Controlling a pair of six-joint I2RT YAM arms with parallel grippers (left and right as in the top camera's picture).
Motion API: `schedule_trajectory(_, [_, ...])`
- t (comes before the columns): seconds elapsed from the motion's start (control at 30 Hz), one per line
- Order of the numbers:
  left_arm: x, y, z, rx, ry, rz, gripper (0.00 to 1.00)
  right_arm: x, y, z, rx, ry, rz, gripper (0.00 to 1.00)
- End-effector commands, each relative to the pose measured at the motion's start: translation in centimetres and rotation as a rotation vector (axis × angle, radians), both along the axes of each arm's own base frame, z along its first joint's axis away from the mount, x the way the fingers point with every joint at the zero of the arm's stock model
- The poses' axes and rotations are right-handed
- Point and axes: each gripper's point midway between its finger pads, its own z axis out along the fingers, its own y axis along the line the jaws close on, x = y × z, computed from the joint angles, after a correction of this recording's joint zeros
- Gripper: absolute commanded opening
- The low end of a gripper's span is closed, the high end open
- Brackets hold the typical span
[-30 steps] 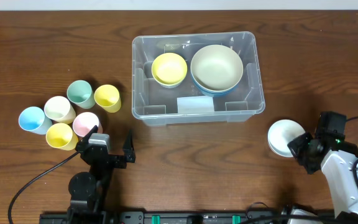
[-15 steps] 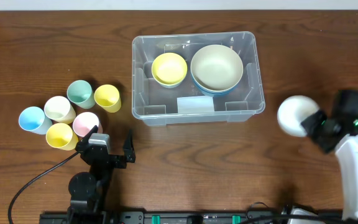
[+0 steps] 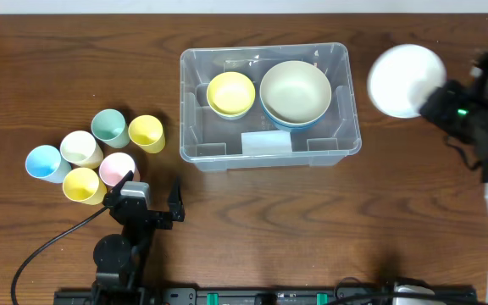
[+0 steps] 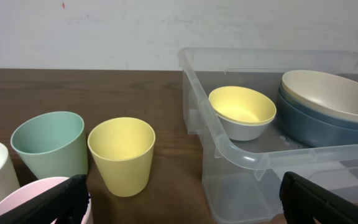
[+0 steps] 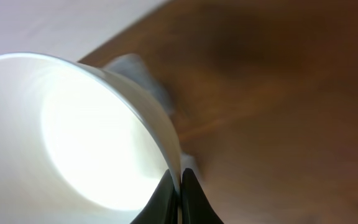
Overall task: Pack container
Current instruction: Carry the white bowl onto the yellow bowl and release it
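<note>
Right pincer (image 5: 180, 190) clamped on white bowl (image 3: 405, 69) rim, just right of container (image 3: 346, 59). Container sits mid-surface, long axis crosswise. Left arm nearer. Left pincer (image 3: 151, 190) wide, empty.

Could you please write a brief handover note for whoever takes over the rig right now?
Left end effector: open, empty, beside the cups.
Right end effector: shut on the white bowl at its rim, bowl held tilted off the container's right side.
Done: yellow bowl and beige bowl, nested in a blue bowl, sit in the container.
Left: put the white bowl in; six cups wait on the table.
</note>
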Motion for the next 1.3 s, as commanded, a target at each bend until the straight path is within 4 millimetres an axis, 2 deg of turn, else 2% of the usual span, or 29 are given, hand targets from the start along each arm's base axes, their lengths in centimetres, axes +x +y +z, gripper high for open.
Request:
schedule_trajectory(0.0, [0.0, 0.2, -1.6, 0.021, 0.032, 0.006, 0.98, 0.2, 5.8, 1.7, -0.001, -0.066, 0.199, 0.01])
schedule_trajectory(0.17, [0.0, 0.2, -1.6, 0.021, 0.032, 0.006, 0.98, 1.1, 13.2, 1.2, -0.058, -0.106, 0.363, 0.02])
schedule_trajectory(0.3, [0.0, 0.2, -1.6, 0.021, 0.032, 0.006, 0.98, 2.5, 18.8, -0.6, -0.094, -0.124, 0.46, 0.02])
schedule_trajectory(0.43, [0.0, 0.2, -1.6, 0.021, 0.032, 0.006, 0.98, 4.5, 22.9, -3.5, -0.122, -0.125, 0.506, 0.02])
schedule_trajectory(0.5, [0.0, 0.2, -1.6, 0.021, 0.032, 0.006, 0.98, 5.5, 24.2, -4.9, -0.118, -0.12, 0.515, 0.02])
schedule_trajectory(0.67, [0.0, 0.2, -1.6, 0.021, 0.032, 0.006, 0.98, 8.3, 26.2, -8.6, -0.105, -0.107, 0.512, 0.02])
schedule_trajectory(0.9, [0.0, 0.2, -1.6, 0.021, 0.032, 0.006, 0.98, 10.5, 27.6, -12.2, -0.108, -0.099, 0.512, 0.02])
schedule_trajectory(1.03, [0.0, 0.2, -1.6, 0.021, 0.032, 0.006, 0.98, 11.6, 28.3, -13.9, -0.106, -0.106, 0.513, 0.02])
schedule_trajectory(1.27, [0.0, 0.2, -1.6, 0.021, 0.032, 0.006, 0.98, 12.4, 28.7, -15.1, -0.107, -0.111, 0.509, 0.04])
